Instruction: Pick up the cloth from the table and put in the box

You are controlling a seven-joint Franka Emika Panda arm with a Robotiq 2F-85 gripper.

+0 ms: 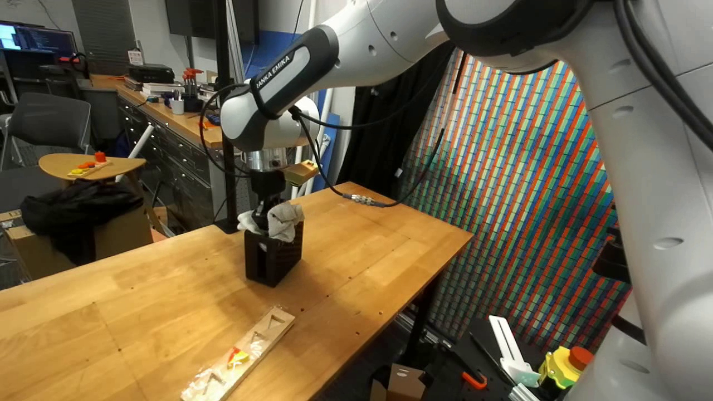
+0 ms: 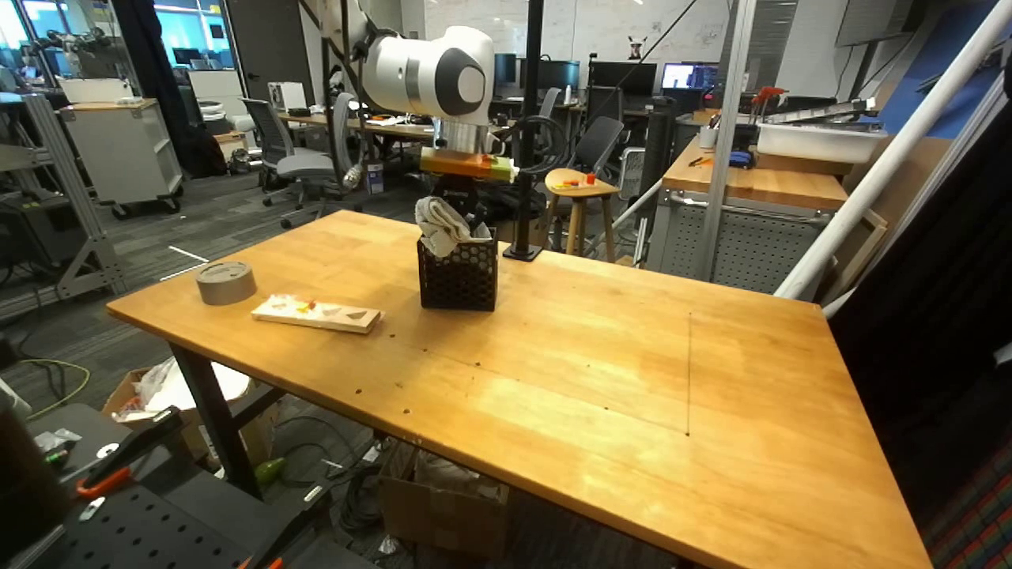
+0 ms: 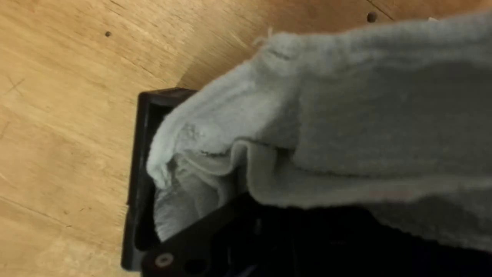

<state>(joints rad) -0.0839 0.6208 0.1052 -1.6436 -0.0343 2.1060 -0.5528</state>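
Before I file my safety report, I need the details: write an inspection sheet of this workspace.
Surface: light-brown wooden table, dotted with small dark holes.
Job's things: cloth bunched in the mouth of the black box, folds sticking out the top; box upright on the table.
Clutter: wooden strip with red and yellow bits; roll of tape; both on the table.
Gripper: shut, apparently on the cloth; fingertips hidden.
Cables: black cable with a silvery connector hangs from the arm; table contact unclear.
Surroundings: cluttered workbench, stool, multicoloured striped backdrop.
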